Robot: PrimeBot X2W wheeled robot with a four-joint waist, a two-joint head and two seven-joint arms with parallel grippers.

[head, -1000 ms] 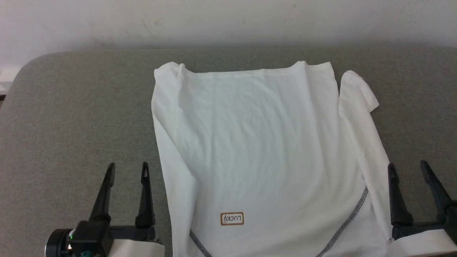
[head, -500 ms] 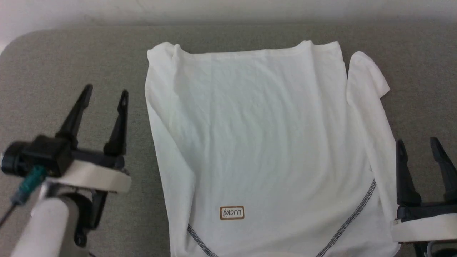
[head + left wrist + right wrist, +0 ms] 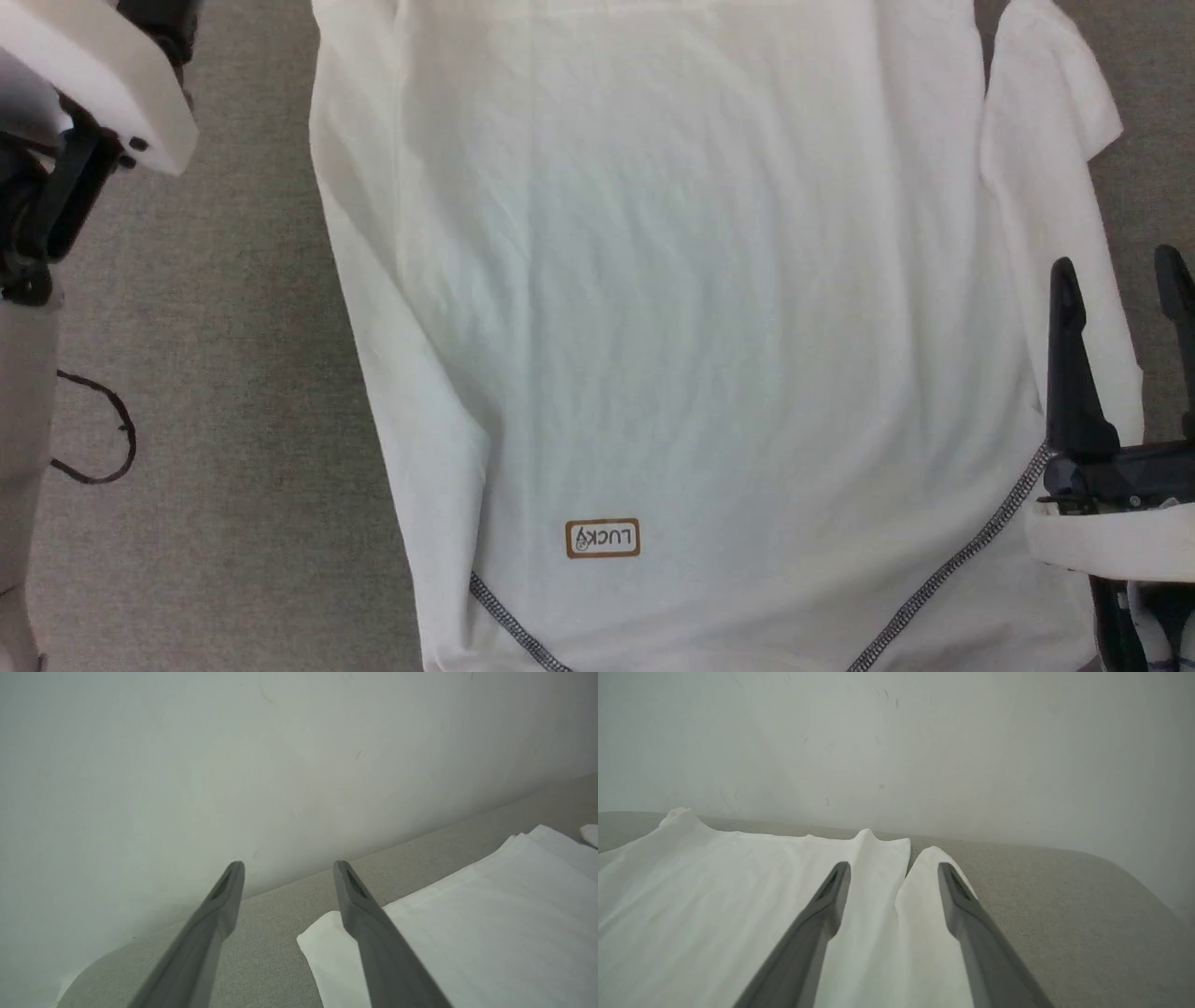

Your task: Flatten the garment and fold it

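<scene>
The garment [image 3: 653, 280], a white long-sleeved shirt, lies spread flat on the grey table with its tan-bordered LUCKY patch [image 3: 602, 539] and grey zigzag seams [image 3: 962, 560] at the near end. Its right sleeve [image 3: 1046, 168] lies folded alongside the body. My right gripper [image 3: 1117, 266] stands open over that sleeve's outer edge; in the right wrist view its open fingers [image 3: 894, 865] straddle the sleeve [image 3: 920, 914] from above. My left gripper [image 3: 288, 865] is open and empty, hovering by the garment's far left corner [image 3: 327, 942]. The left arm's pale wrist [image 3: 93, 75] shows at the top left.
A grey fabric-covered table [image 3: 215, 327] carries the shirt, with a white wall [image 3: 280, 765] right behind its far edge. The table's far corners are rounded [image 3: 1125, 877]. A black cable loop [image 3: 103, 429] hangs by my left arm.
The head camera has tipped down and closer, so the shirt looks larger. My left arm has reached forward along the shirt's left side toward its far corner. The right gripper stays by the right sleeve.
</scene>
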